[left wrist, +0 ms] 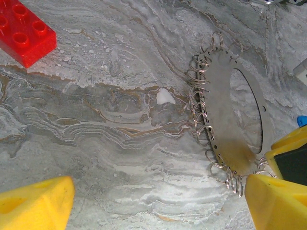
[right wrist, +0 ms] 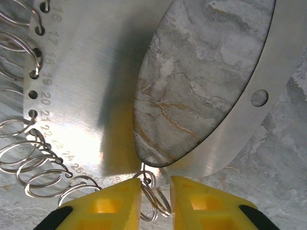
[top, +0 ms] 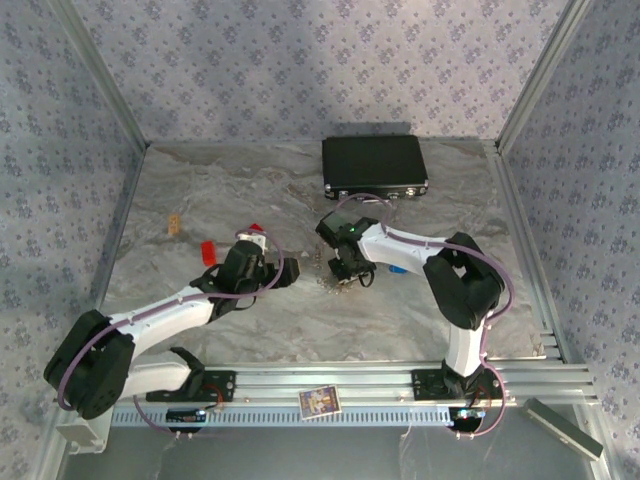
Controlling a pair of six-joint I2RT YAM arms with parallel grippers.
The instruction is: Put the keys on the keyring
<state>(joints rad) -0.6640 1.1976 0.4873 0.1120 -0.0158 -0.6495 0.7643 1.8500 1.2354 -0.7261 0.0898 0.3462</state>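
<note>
From the top external view, the keyring (top: 330, 283) lies near the middle of the worktop (top: 200, 200), a little toward the near edge. The right pincer (top: 345, 268) is down on it, and the left pincer (top: 283, 272) is just beside it on the left-edge side. The blue key (top: 397, 269) lies past the right pincer toward the right edge. That puts it nearer the right arm, with the keyring between it and the left arm. The black case (top: 375, 165) sits well apart by the far edge.

On the left wrist camera, the left pincer (left wrist: 156, 203) is spread wide and holds nothing. The keyring (left wrist: 218, 115) is a flat oval plate fringed with small wire rings. It lies ahead and to the right, its long axis running away from the fingertips with its near end beside the right-hand fingertip. The red block (left wrist: 24, 31) is far off the other way.

On the right wrist camera, the right pincer (right wrist: 156, 201) is drawn narrow at the keyring's (right wrist: 96, 96) pointed end. One split ring (right wrist: 154, 196) fills the gap between the fingers (right wrist: 120, 206), and I judge it pinched. Any threading will turn on that ring.
</note>
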